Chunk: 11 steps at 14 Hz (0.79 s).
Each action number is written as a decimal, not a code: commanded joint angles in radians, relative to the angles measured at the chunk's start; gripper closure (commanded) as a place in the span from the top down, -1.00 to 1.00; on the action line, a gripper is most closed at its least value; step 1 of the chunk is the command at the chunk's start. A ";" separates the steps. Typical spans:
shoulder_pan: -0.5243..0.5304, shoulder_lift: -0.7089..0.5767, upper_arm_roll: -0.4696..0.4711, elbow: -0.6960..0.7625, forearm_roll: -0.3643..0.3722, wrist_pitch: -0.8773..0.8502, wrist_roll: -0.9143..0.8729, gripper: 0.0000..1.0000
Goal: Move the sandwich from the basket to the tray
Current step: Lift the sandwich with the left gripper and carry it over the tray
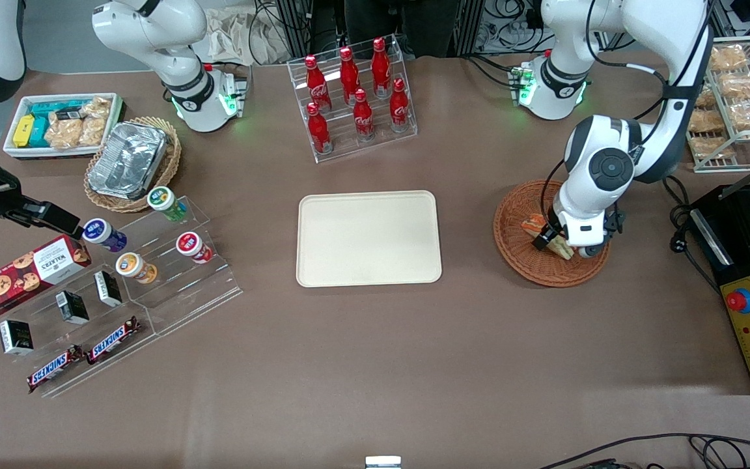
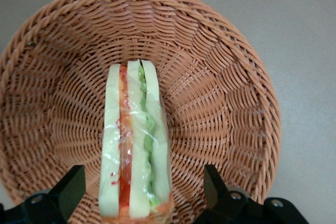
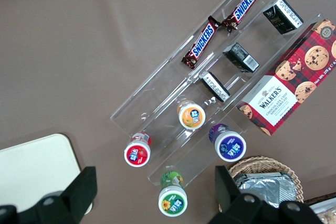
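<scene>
Film-wrapped triangular white-bread sandwich, probably soft and slippery, lies untouched in the reddish-brown woven wicker basket below the spread black two-finger gripper; bread faces should be pinched lightly.

The gripper hovers above the basket, fingers spread wide of the sandwich, with the woven rim in view below. Between basket and tray lies bare tabletop; the cola bottle rack stands off near the table's edge.
</scene>
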 commanded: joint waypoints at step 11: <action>0.046 0.030 -0.001 -0.047 0.031 0.114 0.003 -1.00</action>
